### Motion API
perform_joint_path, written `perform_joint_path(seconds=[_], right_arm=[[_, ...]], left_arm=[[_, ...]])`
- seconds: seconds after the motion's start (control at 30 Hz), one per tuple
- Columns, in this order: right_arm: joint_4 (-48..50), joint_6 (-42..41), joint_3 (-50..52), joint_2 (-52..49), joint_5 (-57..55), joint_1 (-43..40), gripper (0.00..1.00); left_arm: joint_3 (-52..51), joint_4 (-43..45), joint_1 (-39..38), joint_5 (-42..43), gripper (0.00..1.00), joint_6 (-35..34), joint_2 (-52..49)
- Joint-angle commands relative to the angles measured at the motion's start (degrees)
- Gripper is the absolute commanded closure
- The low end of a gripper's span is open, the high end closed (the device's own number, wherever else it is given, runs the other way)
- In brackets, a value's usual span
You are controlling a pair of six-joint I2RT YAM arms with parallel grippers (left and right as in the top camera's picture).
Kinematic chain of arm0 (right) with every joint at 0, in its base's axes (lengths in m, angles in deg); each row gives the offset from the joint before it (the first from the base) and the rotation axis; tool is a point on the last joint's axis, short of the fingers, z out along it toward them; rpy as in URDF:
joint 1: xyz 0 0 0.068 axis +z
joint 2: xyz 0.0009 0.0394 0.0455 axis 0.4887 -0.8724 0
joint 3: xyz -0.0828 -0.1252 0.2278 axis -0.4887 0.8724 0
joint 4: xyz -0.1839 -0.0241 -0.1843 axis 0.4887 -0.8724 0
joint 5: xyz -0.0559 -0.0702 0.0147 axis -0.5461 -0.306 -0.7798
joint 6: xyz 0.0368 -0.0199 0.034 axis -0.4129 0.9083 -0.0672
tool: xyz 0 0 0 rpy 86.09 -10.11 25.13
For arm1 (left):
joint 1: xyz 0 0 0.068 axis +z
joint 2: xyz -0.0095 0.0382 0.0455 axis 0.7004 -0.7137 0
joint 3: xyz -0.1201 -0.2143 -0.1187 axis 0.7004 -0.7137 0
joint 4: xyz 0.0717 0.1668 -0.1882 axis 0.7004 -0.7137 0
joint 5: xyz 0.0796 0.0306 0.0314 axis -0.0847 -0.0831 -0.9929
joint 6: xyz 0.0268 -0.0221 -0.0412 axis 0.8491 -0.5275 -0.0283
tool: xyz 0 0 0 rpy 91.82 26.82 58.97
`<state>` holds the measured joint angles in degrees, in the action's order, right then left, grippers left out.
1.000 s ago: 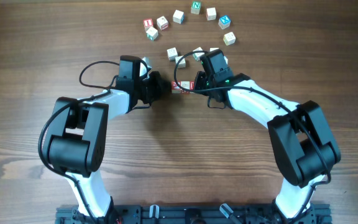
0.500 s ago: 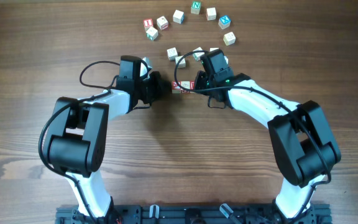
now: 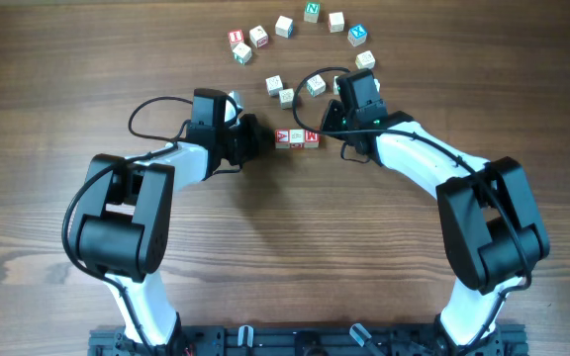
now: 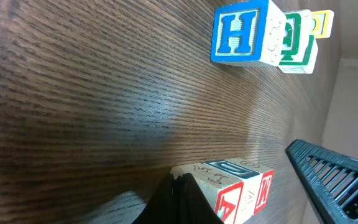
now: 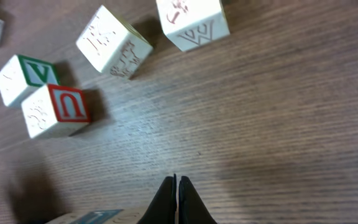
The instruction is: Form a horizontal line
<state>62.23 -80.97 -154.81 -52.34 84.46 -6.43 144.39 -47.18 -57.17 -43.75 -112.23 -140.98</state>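
Three pale cubes with red printing sit in a short level line (image 3: 297,139) on the table (image 3: 285,247), between the two arms. The A cube (image 3: 283,138) is at the left end, the plain-topped cube (image 3: 297,137) is in the middle and the M cube (image 3: 312,138) is at the right end. From above, each looks to be touching its neighbour.

The left gripper (image 3: 262,138) lies low just beside the A cube, its jaws pressed together and holding nothing. Its wrist view puts the dark tips right at that cube's edge, though I cannot tell whether they touch it. The right gripper (image 3: 332,121) hangs up and to the right of the M cube, apart from it, its jaws likewise pressed together with nothing between them.

Farther up the table, loose cubes lie scattered in a rough arc. The right wrist view picks out a red U cube (image 5: 58,111) touching a green V cube (image 5: 23,78). The left wrist view shows a blue H cube (image 4: 238,34) with a green-lettered cube (image 4: 297,43) right behind it.
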Motion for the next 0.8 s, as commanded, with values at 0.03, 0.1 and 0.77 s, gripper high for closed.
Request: perform_joint_path(seconds=[0.03,0.1,0.77], right_arm=[[2.6,2.2,0.4,-1.1,2.5,0.1,0.96],[2.9,2.2,0.4,-1.1,2.8,0.1,0.95],[5.0,5.2,0.4,-1.1,8.3,2.8,0.95]], left_arm=[[-0.5,0.3,-0.2,-0.2,0.96,1.3,0.3],[-0.5,0.3,-0.2,-0.2,0.96,1.3,0.3],[-0.5,0.3,-0.2,-0.2,0.96,1.3,0.3]])
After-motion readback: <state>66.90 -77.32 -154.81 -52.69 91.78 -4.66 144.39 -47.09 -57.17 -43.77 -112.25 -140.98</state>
